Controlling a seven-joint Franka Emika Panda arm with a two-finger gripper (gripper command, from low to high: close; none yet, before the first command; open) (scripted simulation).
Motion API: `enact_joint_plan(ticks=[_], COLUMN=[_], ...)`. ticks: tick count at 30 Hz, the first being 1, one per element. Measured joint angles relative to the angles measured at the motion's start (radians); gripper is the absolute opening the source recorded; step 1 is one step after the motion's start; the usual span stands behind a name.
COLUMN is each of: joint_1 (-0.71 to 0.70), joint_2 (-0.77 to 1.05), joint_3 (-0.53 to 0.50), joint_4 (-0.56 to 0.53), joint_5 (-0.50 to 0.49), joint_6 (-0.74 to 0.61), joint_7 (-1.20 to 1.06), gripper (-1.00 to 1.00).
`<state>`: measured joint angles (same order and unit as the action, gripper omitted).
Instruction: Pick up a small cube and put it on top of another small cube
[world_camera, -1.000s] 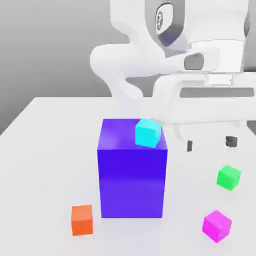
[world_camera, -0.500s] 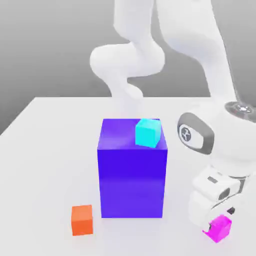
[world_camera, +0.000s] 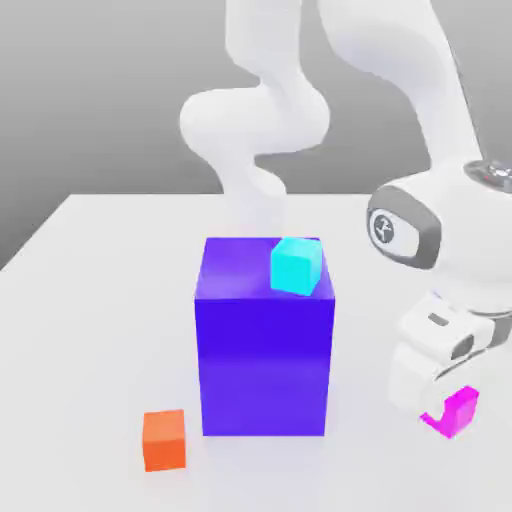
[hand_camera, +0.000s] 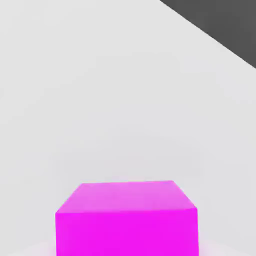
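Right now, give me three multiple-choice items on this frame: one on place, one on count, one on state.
1. Where does the cyan cube sit?
A. on the table beside the orange cube
B. on top of the blue-violet block
C. on the magenta cube

2. How many small cubes are visible in the exterior view?
A. three
B. five
C. six

3. What is the gripper's state?
A. open, high above the blue-violet block
B. shut on the orange cube
C. shut on the magenta cube

Answers:
1 B: the cyan cube rests on the upper face of the blue-violet block.
2 A: cyan, the orange cube and the magenta cube.
3 C: the gripper is down at the magenta cube, which sits close under the hand view.
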<state>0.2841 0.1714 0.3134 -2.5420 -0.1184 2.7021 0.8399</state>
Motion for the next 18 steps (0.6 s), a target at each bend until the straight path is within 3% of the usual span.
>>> enact_joint_plan(ticks=[8,10,14,15,18], joint_1=[0.214,0.215,0.243,0.256,0.256], joint_2=[-0.223,-0.19,-0.051,-0.026,-0.026], joint_3=[0.125,0.121,0.056,0.037,0.037], joint_4=[-0.178,-0.19,-0.186,-0.184,-0.184], joint_5=[0.169,0.134,-0.034,-0.065,-0.065], joint_6=[-0.029,0.014,0.136,0.157,0.157], joint_7=[0.096,0.139,0.265,0.288,0.288], gripper=[-1.0,-1.0,-1.0,1.0,1.0])
